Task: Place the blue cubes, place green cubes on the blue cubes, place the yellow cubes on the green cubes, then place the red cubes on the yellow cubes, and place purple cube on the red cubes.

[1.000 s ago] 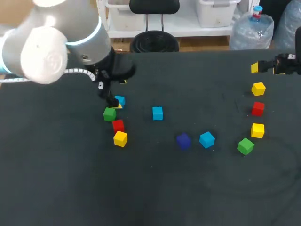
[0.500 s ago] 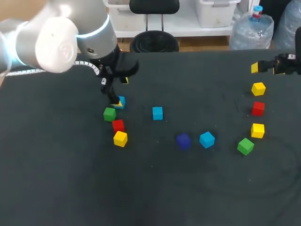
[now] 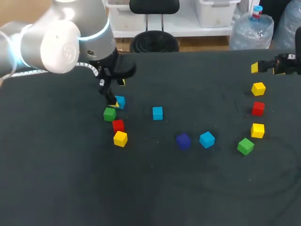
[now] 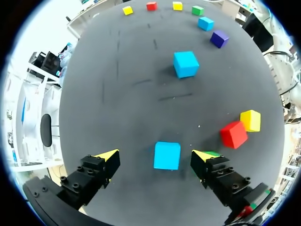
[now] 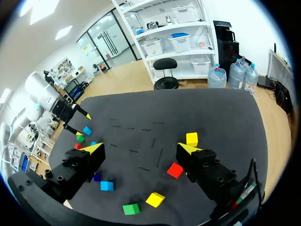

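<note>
My left gripper (image 3: pixel 118 95) stands open over the left cluster, and a blue cube (image 3: pixel 120 101) sits between its fingers without touching them. The left wrist view shows that cube (image 4: pixel 168 156) midway between the open left gripper's (image 4: pixel 155 156) yellow tips. Beside it lie a green cube (image 3: pixel 109 113), a red cube (image 3: pixel 118 125) and a yellow cube (image 3: pixel 120 138). Further right are a second blue cube (image 3: pixel 157 113), the purple cube (image 3: pixel 183 140) and a third blue cube (image 3: pixel 207 139). My right gripper (image 3: pixel 265 68) hangs open and empty at the far right.
Below the right gripper runs a column of cubes: yellow (image 3: pixel 258 88), red (image 3: pixel 257 108), yellow (image 3: pixel 257 130) and green (image 3: pixel 245 146). The right wrist view shows them beyond the right gripper (image 5: pixel 141 149). The dark table (image 3: pixel 150 188) fills the front.
My left arm has swung a little to the right and its gripper has shifted around the blue cube. The cubes and the right arm have not moved.
</note>
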{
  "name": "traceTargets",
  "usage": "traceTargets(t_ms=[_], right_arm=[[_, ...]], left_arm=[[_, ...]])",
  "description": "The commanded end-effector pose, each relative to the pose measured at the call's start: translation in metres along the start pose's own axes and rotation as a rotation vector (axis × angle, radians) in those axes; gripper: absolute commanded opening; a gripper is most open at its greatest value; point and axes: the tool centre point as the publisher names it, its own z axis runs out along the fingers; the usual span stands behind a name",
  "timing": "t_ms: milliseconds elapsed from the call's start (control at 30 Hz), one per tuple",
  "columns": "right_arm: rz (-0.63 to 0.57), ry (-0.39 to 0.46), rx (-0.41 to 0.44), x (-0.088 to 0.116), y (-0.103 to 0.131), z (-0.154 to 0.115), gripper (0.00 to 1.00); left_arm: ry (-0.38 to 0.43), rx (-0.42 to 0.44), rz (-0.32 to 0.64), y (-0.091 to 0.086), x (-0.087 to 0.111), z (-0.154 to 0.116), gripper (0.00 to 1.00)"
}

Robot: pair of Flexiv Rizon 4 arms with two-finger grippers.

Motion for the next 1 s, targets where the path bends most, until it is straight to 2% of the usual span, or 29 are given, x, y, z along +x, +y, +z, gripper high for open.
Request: traceTargets(t_ms=[33, 267, 467, 567, 667, 700, 800, 900, 967, 1000], right_arm=[[0.001, -0.001, 0.007, 0.000, 0.002, 0.000, 1.00], [0.001, -0.001, 0.007, 0.000, 0.002, 0.000, 1.00], [0.001, -0.001, 0.007, 0.000, 0.002, 0.000, 1.00], [0.001, -0.001, 0.007, 0.000, 0.002, 0.000, 1.00], [0.001, -0.001, 0.007, 0.000, 0.002, 0.000, 1.00], [0.001, -0.001, 0.007, 0.000, 0.002, 0.000, 1.00], [0.001, -0.001, 0.007, 0.000, 0.002, 0.000, 1.00], [0.001, -0.001, 0.007, 0.000, 0.002, 0.000, 1.00], [0.001, -0.001, 0.007, 0.000, 0.002, 0.000, 1.00], [0.001, -0.001, 0.007, 0.000, 0.002, 0.000, 1.00]], left_arm=[[-0.002, 0.010, -0.001, 0.006, 0.003, 0.004, 1.00], [0.005, 0.003, -0.018, 0.009, 0.011, 0.007, 0.95], [0.004, 0.005, -0.026, 0.007, 0.012, 0.009, 0.77], [0.005, 0.006, -0.032, 0.007, 0.013, 0.010, 0.72], [0.003, 0.006, -0.036, 0.006, 0.013, 0.010, 0.60], [0.003, 0.006, -0.037, 0.006, 0.013, 0.010, 0.53], [0.003, 0.004, -0.041, 0.006, 0.013, 0.010, 0.42], [0.004, 0.010, -0.039, 0.005, 0.013, 0.011, 0.42], [0.005, 0.013, -0.036, 0.003, 0.013, 0.011, 0.47], [0.005, 0.012, -0.034, 0.003, 0.012, 0.011, 0.57]])
